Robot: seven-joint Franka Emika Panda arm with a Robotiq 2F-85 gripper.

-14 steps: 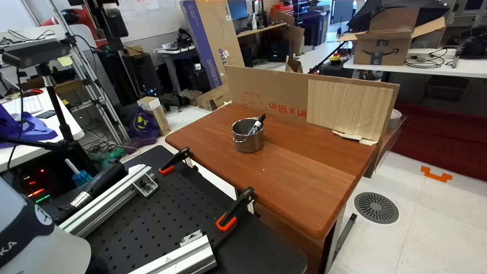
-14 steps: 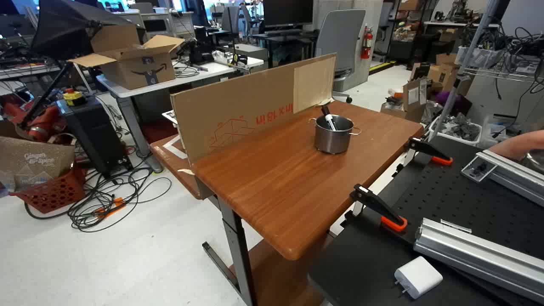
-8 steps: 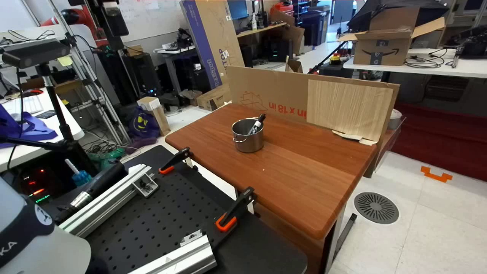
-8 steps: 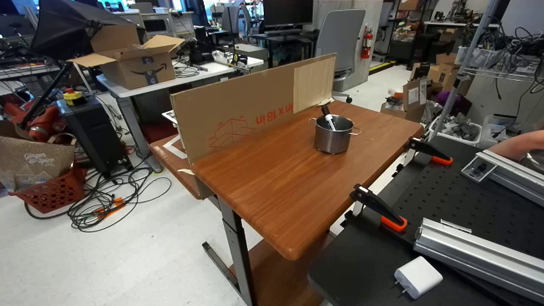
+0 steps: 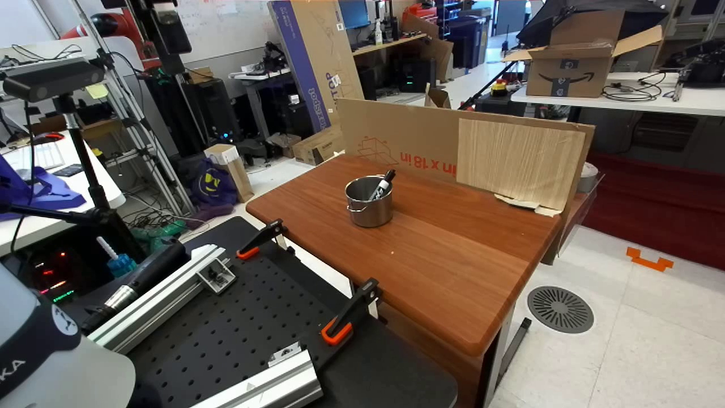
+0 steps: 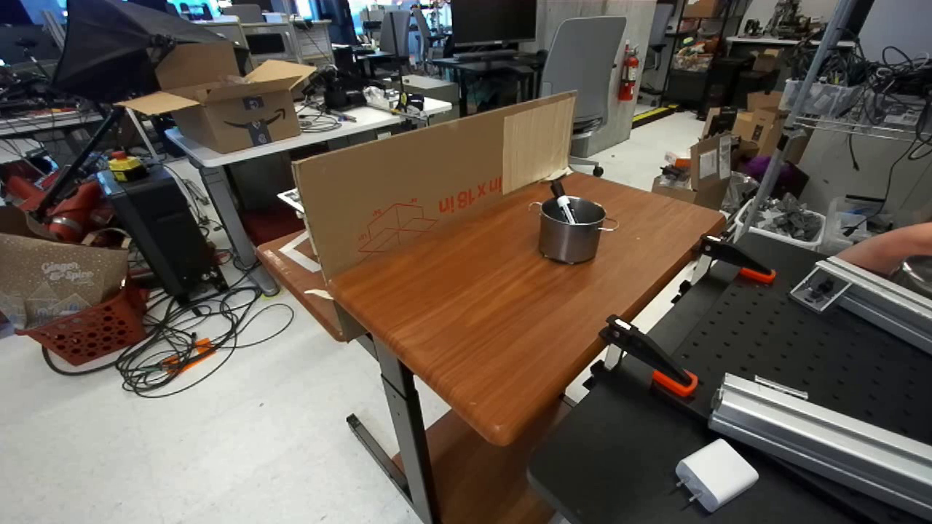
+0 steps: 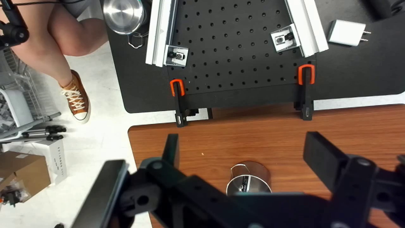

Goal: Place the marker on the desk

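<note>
The marker, black and white, leans inside the grey metal cup in both exterior views [image 5: 383,186] [image 6: 563,203]. Its cap end sticks up over the rim and its lower end is hidden. The cup [image 5: 371,212] [image 6: 568,241] stands upright on the reddish-brown desk [image 5: 442,272] [image 6: 451,320]. In the wrist view my gripper [image 7: 245,150] is open and empty, its fingers wide apart above the desk [image 7: 202,139]. The cup [image 7: 259,169] shows between and below the fingers, partly covered by the gripper body. Part of the marker [image 7: 245,183] shows in it. The gripper is outside the second exterior view.
A cardboard sheet [image 5: 396,133] [image 6: 408,196] stands along the desk's far edge. A black perforated board [image 5: 226,340] with metal rails and two orange-black clamps [image 5: 354,311] borders the near edge. A person's leg [image 7: 63,47] and another metal pot [image 7: 123,14] are beside the board.
</note>
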